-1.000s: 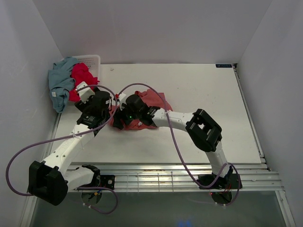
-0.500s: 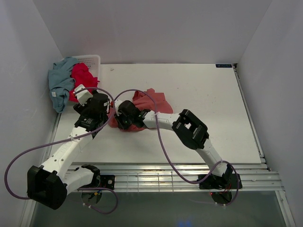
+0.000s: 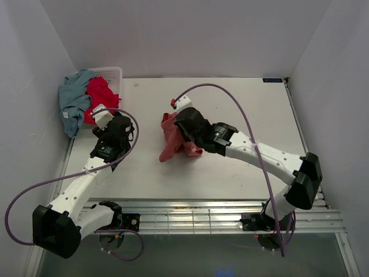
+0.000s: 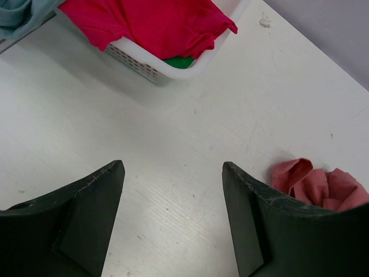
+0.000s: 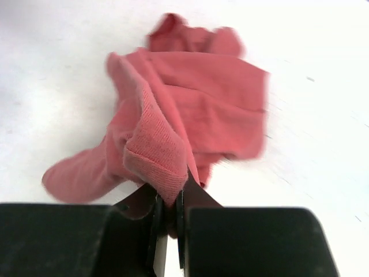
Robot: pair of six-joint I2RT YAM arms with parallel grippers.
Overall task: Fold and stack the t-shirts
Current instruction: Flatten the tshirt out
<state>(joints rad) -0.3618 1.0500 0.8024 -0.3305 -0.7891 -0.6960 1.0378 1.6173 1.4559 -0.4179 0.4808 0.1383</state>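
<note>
The dusty salmon-red t-shirt [image 3: 170, 143] hangs bunched from my right gripper [image 3: 180, 126] near the middle of the table. In the right wrist view the right gripper [image 5: 167, 199] is shut on a ribbed fold of this t-shirt [image 5: 190, 109], and the rest droops onto the table. My left gripper [image 3: 122, 124] stands open over bare table to the left, in the left wrist view [image 4: 173, 167] holding nothing, with the salmon t-shirt [image 4: 314, 184] off to its right. The crimson t-shirt [image 3: 99, 95] and the grey-blue t-shirt [image 3: 74, 103] lie heaped on the basket.
The white lattice basket [image 3: 113, 74] stands in the back left corner against the wall; something green [image 4: 179, 62] shows inside the basket [image 4: 167, 74] under the crimson t-shirt [image 4: 150, 23]. White walls close in the table [image 3: 253, 115] on three sides.
My right gripper shut on the salmon t-shirt and the arm swung right and up, pulling it off the table. The left gripper drew back slightly to the left, still open.
</note>
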